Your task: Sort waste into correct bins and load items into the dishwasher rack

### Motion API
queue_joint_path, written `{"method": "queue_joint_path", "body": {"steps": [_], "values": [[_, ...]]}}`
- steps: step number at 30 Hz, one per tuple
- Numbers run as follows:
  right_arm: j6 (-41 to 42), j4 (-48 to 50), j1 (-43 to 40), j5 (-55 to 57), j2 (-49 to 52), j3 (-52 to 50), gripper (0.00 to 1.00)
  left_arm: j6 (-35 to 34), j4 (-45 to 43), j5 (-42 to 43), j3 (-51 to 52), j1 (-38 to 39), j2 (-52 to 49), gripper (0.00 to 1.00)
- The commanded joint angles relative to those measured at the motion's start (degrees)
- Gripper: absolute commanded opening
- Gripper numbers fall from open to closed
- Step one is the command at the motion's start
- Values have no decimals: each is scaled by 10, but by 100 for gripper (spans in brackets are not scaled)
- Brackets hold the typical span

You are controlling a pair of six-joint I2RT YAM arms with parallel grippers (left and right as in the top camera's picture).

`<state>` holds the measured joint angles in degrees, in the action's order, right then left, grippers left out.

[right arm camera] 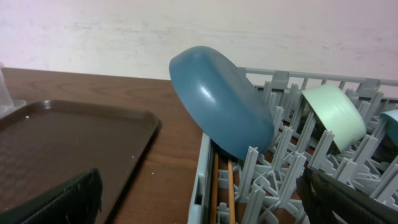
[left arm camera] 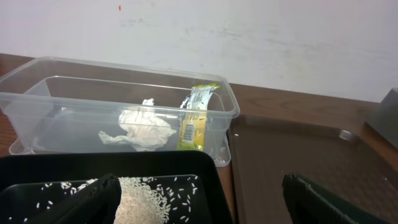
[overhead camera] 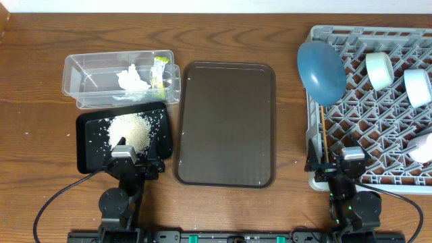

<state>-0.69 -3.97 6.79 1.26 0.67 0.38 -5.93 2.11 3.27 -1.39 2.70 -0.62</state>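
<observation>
Left gripper (left arm camera: 205, 200): jaws wide apart, nothing between them. Directly beneath it, rice (left arm camera: 140, 199) is heaped in the black tray (left arm camera: 74, 165). Just beyond is the clear tub (left arm camera: 62, 81), holding the tissue (left arm camera: 146, 129) and the wrapper (left arm camera: 196, 118) to the tissue's right.

Right gripper (right arm camera: 205, 202): jaws fully apart, empty. Below and just ahead, the chopsticks (right arm camera: 222, 193) lie in the rack (right arm camera: 280, 174). Their long axis points straight away from the claw, passing under the tilted blue bowl (right arm camera: 217, 102). Mint bowl (right arm camera: 336, 115) ahead-right; brown tray (right arm camera: 62, 143) to its left, bare.

Judgement: sorting looks complete. The right arm is nearer if the chopsticks need reseating.
</observation>
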Motion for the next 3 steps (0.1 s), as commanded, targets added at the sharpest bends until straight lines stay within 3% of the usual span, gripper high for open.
{"method": "queue_joint_path", "body": {"steps": [1, 3], "values": [[-7, -2, 11, -2, -4, -1, 99, 6, 16, 7, 12, -3, 4, 86], [-7, -2, 11, -2, -4, -1, 99, 6, 16, 7, 12, -3, 4, 86]]}}
